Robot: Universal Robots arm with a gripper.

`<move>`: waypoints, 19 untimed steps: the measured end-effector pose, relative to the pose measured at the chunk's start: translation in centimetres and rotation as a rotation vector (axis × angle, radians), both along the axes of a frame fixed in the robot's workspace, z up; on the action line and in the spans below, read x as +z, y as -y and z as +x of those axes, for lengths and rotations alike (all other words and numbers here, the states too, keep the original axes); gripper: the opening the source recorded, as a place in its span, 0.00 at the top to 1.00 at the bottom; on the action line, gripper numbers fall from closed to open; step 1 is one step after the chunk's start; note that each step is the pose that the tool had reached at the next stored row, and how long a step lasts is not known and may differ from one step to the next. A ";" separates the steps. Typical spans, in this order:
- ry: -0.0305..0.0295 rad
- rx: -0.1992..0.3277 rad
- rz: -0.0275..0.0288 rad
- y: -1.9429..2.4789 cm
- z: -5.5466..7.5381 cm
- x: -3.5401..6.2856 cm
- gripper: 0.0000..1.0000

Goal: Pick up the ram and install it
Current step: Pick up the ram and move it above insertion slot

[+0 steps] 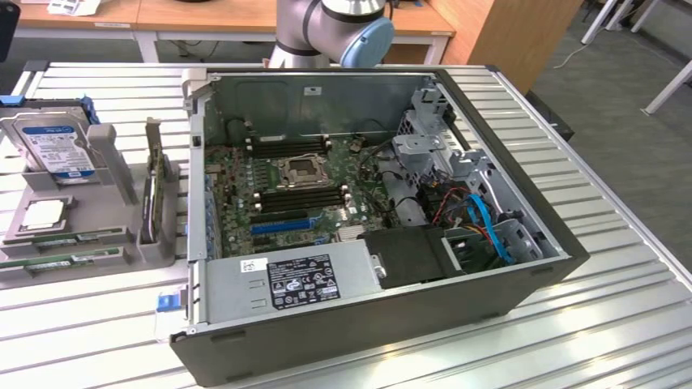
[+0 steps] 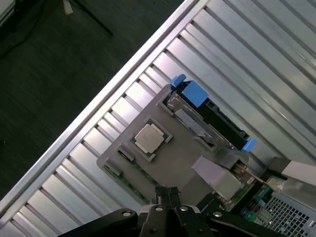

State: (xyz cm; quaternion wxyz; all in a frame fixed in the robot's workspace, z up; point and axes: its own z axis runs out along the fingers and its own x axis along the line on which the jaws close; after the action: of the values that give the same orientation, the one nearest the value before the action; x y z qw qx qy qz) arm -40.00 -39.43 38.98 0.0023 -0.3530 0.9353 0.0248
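The ram [image 1: 67,261], one of two alike sticks, is laid flat at the near edge of the grey tray [image 1: 108,212], on the exterior view's left of the computer case [image 1: 378,332]. It is judged light, thin, stiff and fragile, best taken by its long edges, not the chips. The jaws are seen shut and empty above the tray. Whether the memory slots [image 1: 303,197] have open latches cannot be told.

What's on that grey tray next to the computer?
On the grey tray: a square silver processor chip, two green ram sticks, a hard drive standing upright and circuit boards on edge. Whatever is under the drive is covered.
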 end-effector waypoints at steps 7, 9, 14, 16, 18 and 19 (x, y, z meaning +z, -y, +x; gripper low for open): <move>0.0000 0.090 0.0000 0.00 0.0 0.00 0.90; 0.0000 0.116 0.0000 0.00 0.0 0.00 0.90; -0.0001 0.179 0.0000 0.00 0.0 0.00 0.90; 0.0000 0.204 0.0000 0.00 0.0 0.00 0.90; -0.0001 0.227 0.0000 0.00 0.0 0.00 0.90; 0.0000 0.240 0.0000 0.00 0.0 0.00 0.90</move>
State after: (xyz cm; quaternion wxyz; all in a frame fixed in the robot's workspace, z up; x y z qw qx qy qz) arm -40.00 -39.43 38.98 -0.0006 -0.4623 0.8864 0.0249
